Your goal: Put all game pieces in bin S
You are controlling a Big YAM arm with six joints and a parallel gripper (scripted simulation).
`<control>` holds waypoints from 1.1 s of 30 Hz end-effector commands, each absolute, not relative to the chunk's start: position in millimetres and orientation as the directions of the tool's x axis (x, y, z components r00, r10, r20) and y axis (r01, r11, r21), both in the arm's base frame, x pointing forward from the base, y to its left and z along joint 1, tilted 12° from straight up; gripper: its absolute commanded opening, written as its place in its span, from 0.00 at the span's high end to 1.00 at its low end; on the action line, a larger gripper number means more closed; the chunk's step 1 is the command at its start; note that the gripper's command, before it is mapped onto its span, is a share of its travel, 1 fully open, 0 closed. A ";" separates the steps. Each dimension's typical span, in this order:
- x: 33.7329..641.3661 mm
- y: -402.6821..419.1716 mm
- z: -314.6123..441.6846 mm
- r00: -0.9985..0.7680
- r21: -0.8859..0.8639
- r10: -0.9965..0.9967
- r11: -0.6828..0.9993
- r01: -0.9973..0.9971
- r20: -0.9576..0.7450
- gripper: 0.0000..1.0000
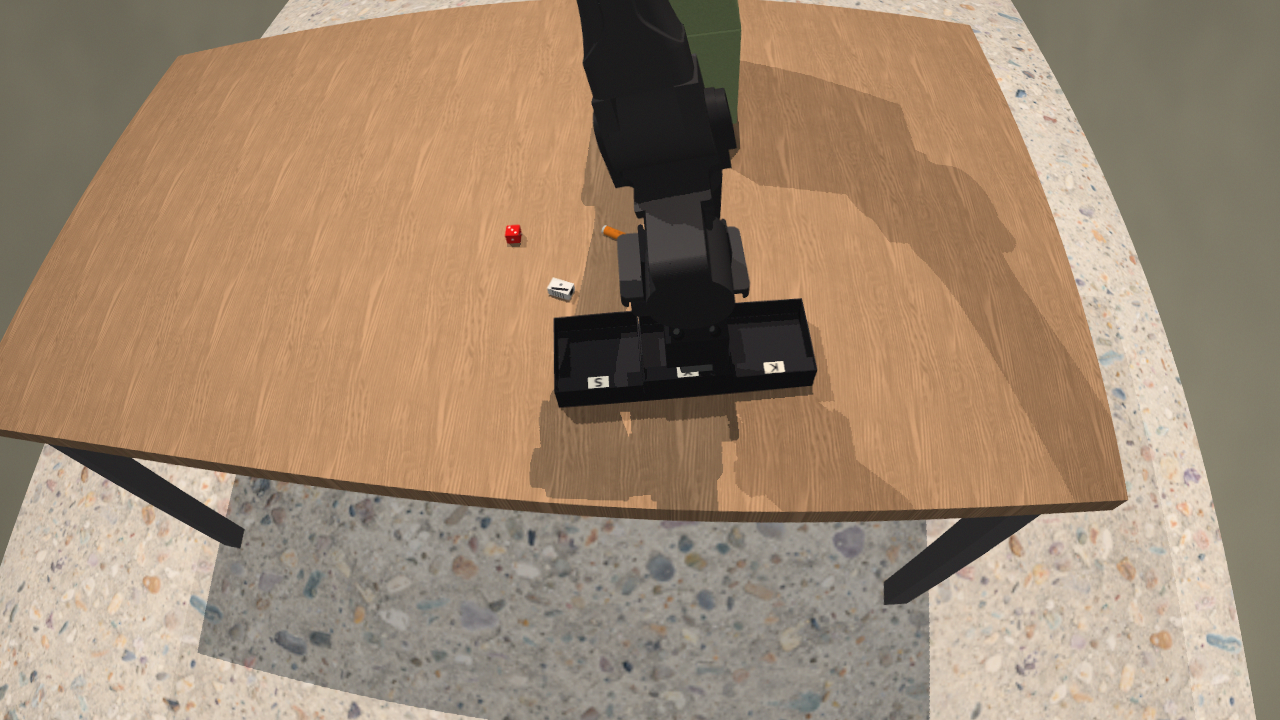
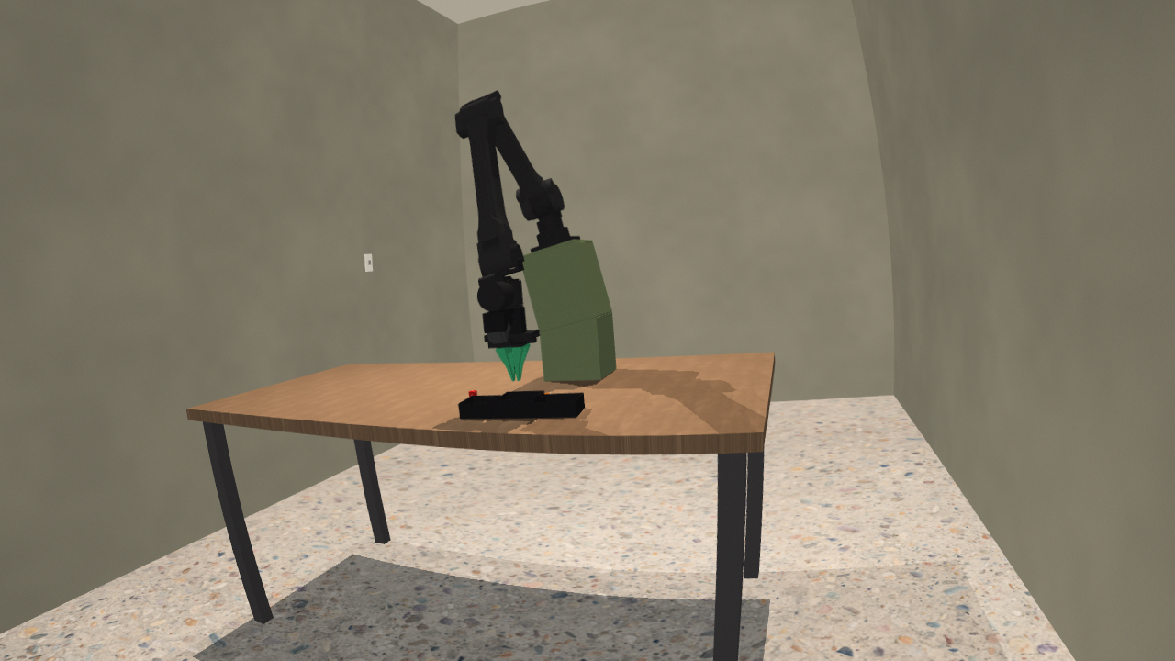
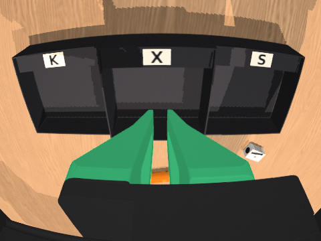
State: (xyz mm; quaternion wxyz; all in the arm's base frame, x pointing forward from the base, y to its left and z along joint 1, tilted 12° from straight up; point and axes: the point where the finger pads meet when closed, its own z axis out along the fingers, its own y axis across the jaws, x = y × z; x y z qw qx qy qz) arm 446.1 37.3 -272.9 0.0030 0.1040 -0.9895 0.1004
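Observation:
A red die (image 1: 512, 233) (image 2: 472, 393) with white pips lies on the table, left of the arm in the top view. The bin marked S (image 1: 581, 354) (image 3: 249, 92) is the end compartment of a black three-part tray and shows no piece inside. My gripper (image 2: 516, 379) (image 3: 160, 118) is shut to a narrow gap with nothing between its green fingertips. It hangs above the tray, over the near side of the middle bin marked X (image 3: 148, 84). The arm hides the fingertips in the top view.
A white sharpener (image 1: 560, 289) (image 3: 255, 152) lies just outside the S bin. An orange cylindrical thing (image 1: 612, 231) (image 3: 160, 177) lies partly hidden by the arm. The bin marked K (image 1: 768, 342) (image 3: 67, 88) is at the tray's other end.

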 end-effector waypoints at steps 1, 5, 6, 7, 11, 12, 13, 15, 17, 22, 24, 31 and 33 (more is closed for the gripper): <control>461.6 49.3 -254.6 -0.978 -0.199 -0.210 0.959 -0.203 -0.015 0.91; 448.1 45.2 -268.5 -0.978 -0.199 -0.207 0.958 -0.205 0.012 0.91; 447.8 45.4 -269.6 -0.978 -0.199 -0.208 0.958 -0.206 0.011 0.91; 448.1 45.7 -270.6 -0.978 -0.199 -0.208 0.958 -0.206 0.008 0.91; 443.2 45.8 -275.0 -0.978 -0.198 -0.210 0.958 -0.209 0.017 0.91; 442.5 45.9 -275.6 -0.978 -0.198 -0.210 0.957 -0.210 0.018 0.91; 442.4 46.1 -275.8 -0.977 -0.198 -0.211 0.957 -0.210 0.017 0.91; 442.1 46.3 -276.1 -0.977 -0.199 -0.211 0.957 -0.210 0.016 0.91; 441.8 46.3 -275.7 -0.977 -0.199 -0.211 0.957 -0.210 0.016 0.91; 440.6 46.2 -276.7 -0.977 -0.198 -0.211 0.957 -0.210 0.018 0.91; 441.2 46.5 -276.5 -0.977 -0.199 -0.211 0.957 -0.210 0.015 0.91; 439.2 46.4 -277.7 -0.977 -0.198 -0.211 0.957 -0.210 0.019 0.91; 439.5 46.5 -277.7 -0.977 -0.198 -0.211 0.957 -0.210 0.017 0.91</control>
